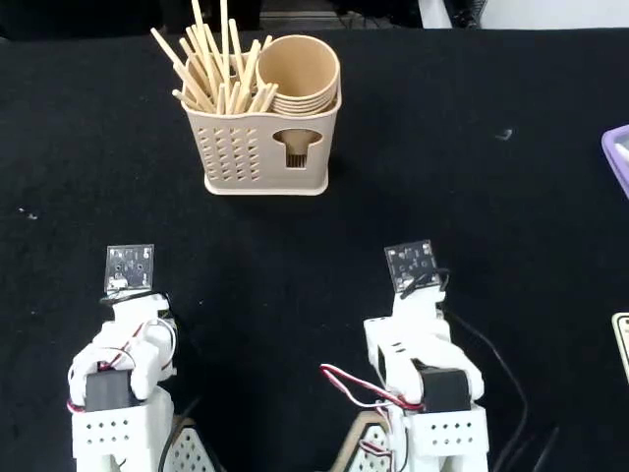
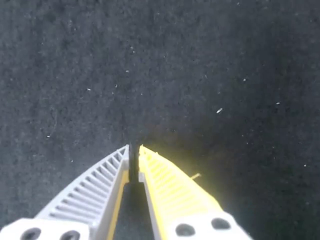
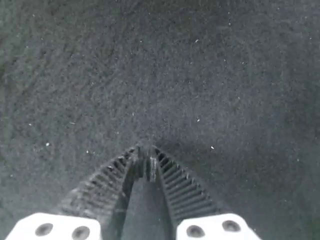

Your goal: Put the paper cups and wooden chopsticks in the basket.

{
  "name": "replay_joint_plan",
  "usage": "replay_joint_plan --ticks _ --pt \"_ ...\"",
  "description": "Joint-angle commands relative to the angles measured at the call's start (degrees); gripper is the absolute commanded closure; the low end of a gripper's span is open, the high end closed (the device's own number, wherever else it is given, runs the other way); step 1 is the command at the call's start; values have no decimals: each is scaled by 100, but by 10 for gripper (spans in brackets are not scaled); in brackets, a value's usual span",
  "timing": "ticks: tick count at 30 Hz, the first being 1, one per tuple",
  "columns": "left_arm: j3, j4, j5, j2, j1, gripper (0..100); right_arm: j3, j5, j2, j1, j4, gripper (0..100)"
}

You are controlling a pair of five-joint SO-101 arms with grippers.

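Observation:
A beige slotted basket (image 1: 263,152) stands at the back middle of the black table. Several wooden chopsticks (image 1: 214,64) stick up from its left half, and a stack of brown paper cups (image 1: 299,71) sits in its right half. Both arms are folded back at the table's near edge, far from the basket. My left gripper (image 2: 134,150) is shut, its white and yellow fingers meeting over bare black cloth with nothing between them. My right gripper (image 3: 145,150) is shut too, empty, its dark fingers tip to tip above the cloth.
A purple container's corner (image 1: 617,152) shows at the right edge, with a pale object (image 1: 622,339) lower down on that edge. Cables (image 1: 501,369) trail from the right arm's base. Black cloth (image 1: 442,177) covers the table.

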Motion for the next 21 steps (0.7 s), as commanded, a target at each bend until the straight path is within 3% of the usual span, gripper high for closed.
replay_joint_plan --ticks 1,21 --pt "110 26 0 -44 -22 954 -4 -9 -479 53 97 973" --pt "110 26 0 -132 4 954 -4 -9 -549 70 97 973"
